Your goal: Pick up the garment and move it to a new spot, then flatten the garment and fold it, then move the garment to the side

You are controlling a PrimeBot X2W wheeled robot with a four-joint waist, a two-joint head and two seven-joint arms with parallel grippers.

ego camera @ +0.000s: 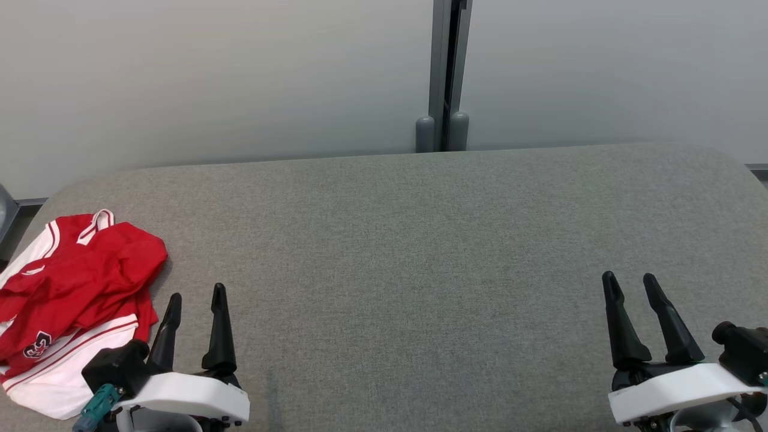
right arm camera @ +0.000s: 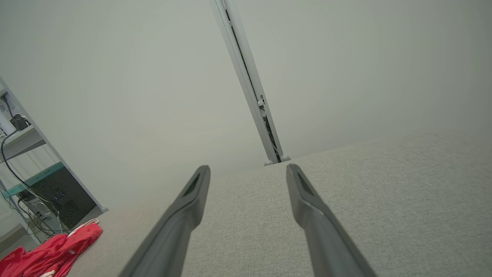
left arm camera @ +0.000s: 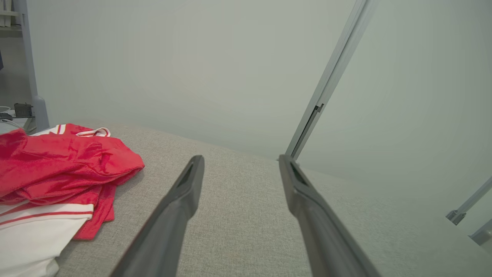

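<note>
The garment (ego camera: 75, 288), a red and white jersey, is lying crumpled at the near left corner of the table (ego camera: 420, 252), bunched in loose folds. The left gripper (ego camera: 197, 294) is hovering just right of it, with its fingers apart, holding nothing and not touching the cloth. The right gripper (ego camera: 629, 277) is waiting at the near right, well apart from the garment, its fingers also spread and empty.

Judging by this, the first step is in hand: the pick-up is not yet begun, and none of the flattening or folding is done. The next move is likely calling for the left gripper to swing left and down onto a raised red fold, close on it and lift. The wide middle of the table is offering an obvious new spot. Being soft and bunched, the cloth is likely to drape and drag if lifted by one point.
</note>
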